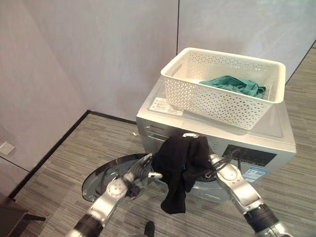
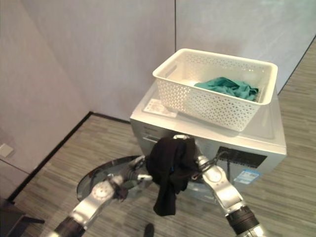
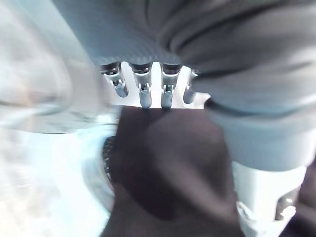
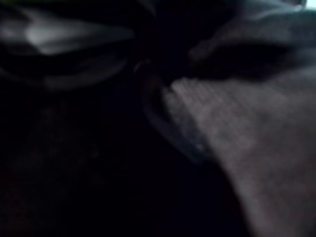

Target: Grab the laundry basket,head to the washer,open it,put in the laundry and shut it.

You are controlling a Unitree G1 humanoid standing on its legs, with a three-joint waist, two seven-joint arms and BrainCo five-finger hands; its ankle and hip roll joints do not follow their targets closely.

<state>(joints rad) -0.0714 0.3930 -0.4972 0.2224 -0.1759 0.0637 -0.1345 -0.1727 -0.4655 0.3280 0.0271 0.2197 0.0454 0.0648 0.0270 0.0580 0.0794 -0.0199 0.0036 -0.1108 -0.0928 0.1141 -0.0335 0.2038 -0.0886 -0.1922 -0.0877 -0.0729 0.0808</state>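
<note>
Grey walls meet in a corner at 9 o'clock of the silver washer (image 1: 217, 140), which stands on striped grey floor (image 1: 64, 168) with open floor toward 7 o'clock. On its top sits the white laundry basket (image 1: 224, 86), holding green laundry (image 1: 234, 85). The round door (image 1: 106, 175) hangs open at 8 o'clock. A black garment (image 1: 180, 168) drapes before the opening, covering the right hand (image 1: 213, 165), whose fingers I cannot tell. The left hand (image 1: 140, 170) shows relaxed, straight fingers (image 3: 143, 91) beside the cloth.
</note>
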